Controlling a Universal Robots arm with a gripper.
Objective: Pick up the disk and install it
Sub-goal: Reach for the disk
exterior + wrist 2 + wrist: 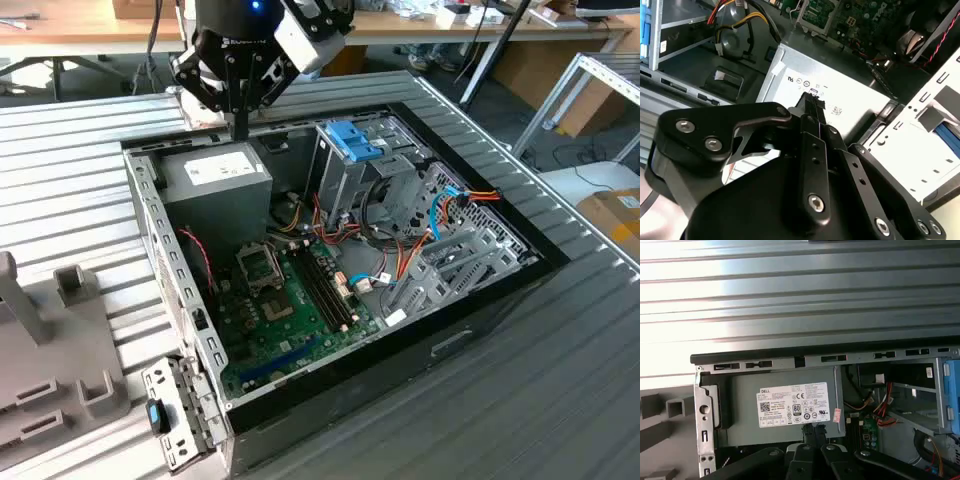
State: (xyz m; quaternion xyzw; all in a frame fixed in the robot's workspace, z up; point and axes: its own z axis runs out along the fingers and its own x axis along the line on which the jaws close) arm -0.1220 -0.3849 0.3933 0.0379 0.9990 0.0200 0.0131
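The hand (240, 128) is hanging over the far corner of the open computer case (150, 215). Its two black fingers are pressed together with nothing between them. In both wrist views the tips are pointing at the labelled grey power supply (790, 405), close above it (whether they are touching its lid I cannot tell). The case is resting on a ribbed metal surface (70, 150).

I cannot tell where the disk is lying. The strongest blue in the exterior view belongs to the ribbed light-blue latch (352, 140) on top of the grey drive cage (345, 190), not to a drive carrier. A perforated grey bracket (180, 425) with a small blue clip is lying by the near corner of the case.

The risks I am seeing:
- With the fingers together, the hand is in no state to take anything. Driven down as it is, it would be pressing on the power supply's lid.
- The latch or the bracket's clip could be mistaken for the disk's blue frame, since they share the colour.
- Loose orange, blue and red cables (405, 245) are crowding the space beside the cage, and a sideways sweep could snag them.
- The motherboard (285, 300) is lying exposed below, so anything dropped there could do damage.
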